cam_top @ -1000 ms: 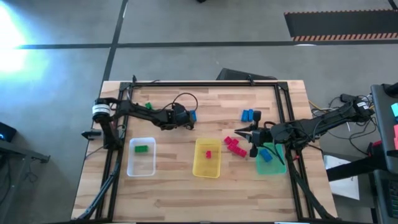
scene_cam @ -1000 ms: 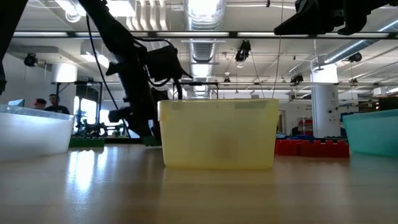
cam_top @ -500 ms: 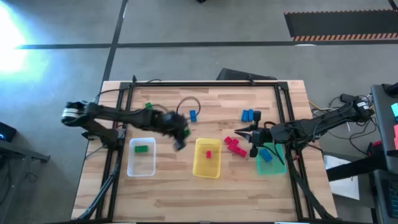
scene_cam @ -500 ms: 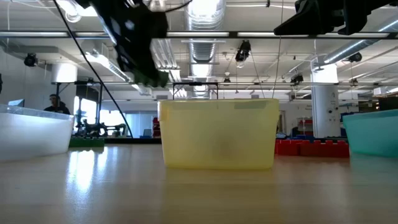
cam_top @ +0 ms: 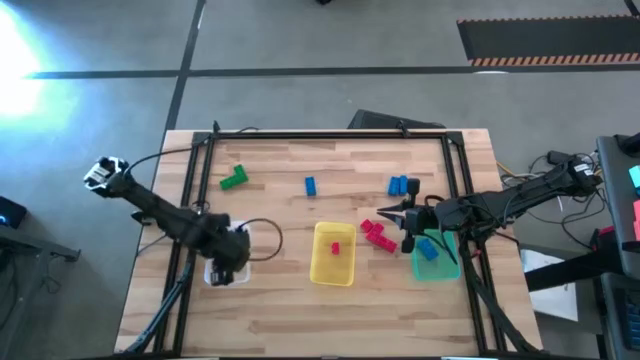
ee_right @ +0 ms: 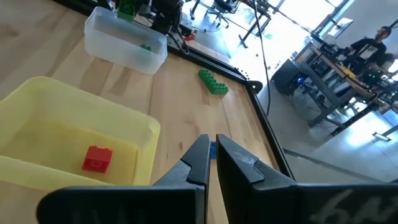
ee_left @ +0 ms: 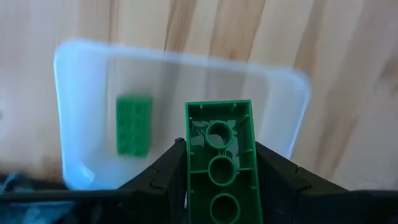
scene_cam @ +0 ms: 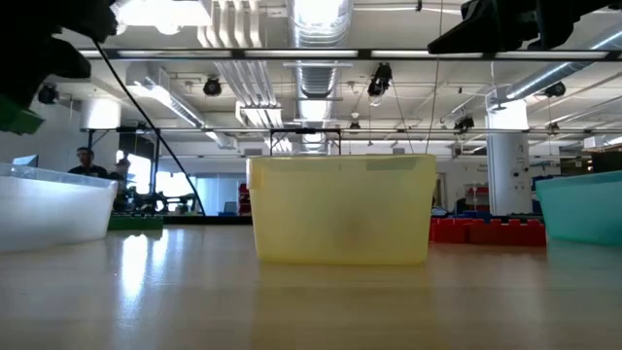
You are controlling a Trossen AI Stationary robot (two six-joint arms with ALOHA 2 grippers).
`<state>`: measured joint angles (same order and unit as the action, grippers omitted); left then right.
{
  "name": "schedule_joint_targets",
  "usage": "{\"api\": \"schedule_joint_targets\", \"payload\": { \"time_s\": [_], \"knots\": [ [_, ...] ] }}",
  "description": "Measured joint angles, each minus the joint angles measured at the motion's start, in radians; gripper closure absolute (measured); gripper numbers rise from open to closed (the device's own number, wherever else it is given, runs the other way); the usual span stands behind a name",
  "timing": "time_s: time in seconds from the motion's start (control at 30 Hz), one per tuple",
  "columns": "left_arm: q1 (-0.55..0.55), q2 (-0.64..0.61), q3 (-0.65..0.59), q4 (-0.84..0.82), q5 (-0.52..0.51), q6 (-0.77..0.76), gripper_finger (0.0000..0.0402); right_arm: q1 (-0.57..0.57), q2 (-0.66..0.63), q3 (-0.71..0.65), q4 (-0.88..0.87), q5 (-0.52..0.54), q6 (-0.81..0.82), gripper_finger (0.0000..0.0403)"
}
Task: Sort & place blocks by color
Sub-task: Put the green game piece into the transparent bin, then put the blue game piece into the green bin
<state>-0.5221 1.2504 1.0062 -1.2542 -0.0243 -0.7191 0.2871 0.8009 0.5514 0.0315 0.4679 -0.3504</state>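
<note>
One green block (ee_left: 220, 163) clamped between left gripper (ee_left: 219, 186) fingers, above clear tray (ee_left: 298, 99); right gripper (ee_right: 211, 163) closed, empty.

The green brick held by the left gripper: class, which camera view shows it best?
The left wrist view: the green brick is large in the lower middle of the frame, underside up, between the left gripper's fingers above the clear tray. The low view catches only a corner of it; the high view hides it; the right wrist view shows it small.

you have a clear tray (ee_left: 292, 93), a yellow tray (cam_top: 333, 268) and a teal tray (cam_top: 436, 266) on the wooden surface (cam_top: 300, 310).
</note>
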Motion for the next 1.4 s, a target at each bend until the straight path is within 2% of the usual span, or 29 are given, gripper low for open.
{"api": "schedule_joint_targets", "payload": {
  "time_s": [0.13, 0.27, 0.47, 0.67, 0.77, 0.97, 1.4],
  "knots": [
    [-0.023, 0.038, -0.007, -0.090, -0.003, -0.086, 0.0277, 0.000, 0.000, 0.000, 0.003, 0.000, 0.000, 0.0385],
    [-0.022, 0.083, -0.033, -0.090, 0.017, -0.112, 0.0277, 0.000, 0.000, 0.000, 0.004, 0.000, -0.001, 0.0385],
    [-0.021, 0.194, -0.061, -0.090, 0.044, -0.103, 0.0277, 0.000, 0.000, 0.000, 0.003, 0.000, -0.009, 0.0385],
    [-0.021, 0.287, -0.053, -0.087, 0.046, -0.026, 0.0277, 0.000, 0.000, 0.000, 0.004, 0.000, -0.019, 0.0385],
    [-0.021, 0.317, -0.051, -0.089, 0.045, -0.008, 0.0262, 0.000, 0.000, 0.000, 0.004, 0.000, -0.027, 0.0385],
    [-0.021, 0.338, -0.051, -0.092, 0.015, -0.009, 0.0226, 0.000, 0.000, 0.000, 0.004, 0.000, -0.028, 0.0385],
    [-0.021, 0.322, 0.013, -0.098, 0.014, -0.003, 0.0219, 0.000, 0.000, 0.000, 0.004, 0.001, -0.026, 0.0385]
  ]
}}
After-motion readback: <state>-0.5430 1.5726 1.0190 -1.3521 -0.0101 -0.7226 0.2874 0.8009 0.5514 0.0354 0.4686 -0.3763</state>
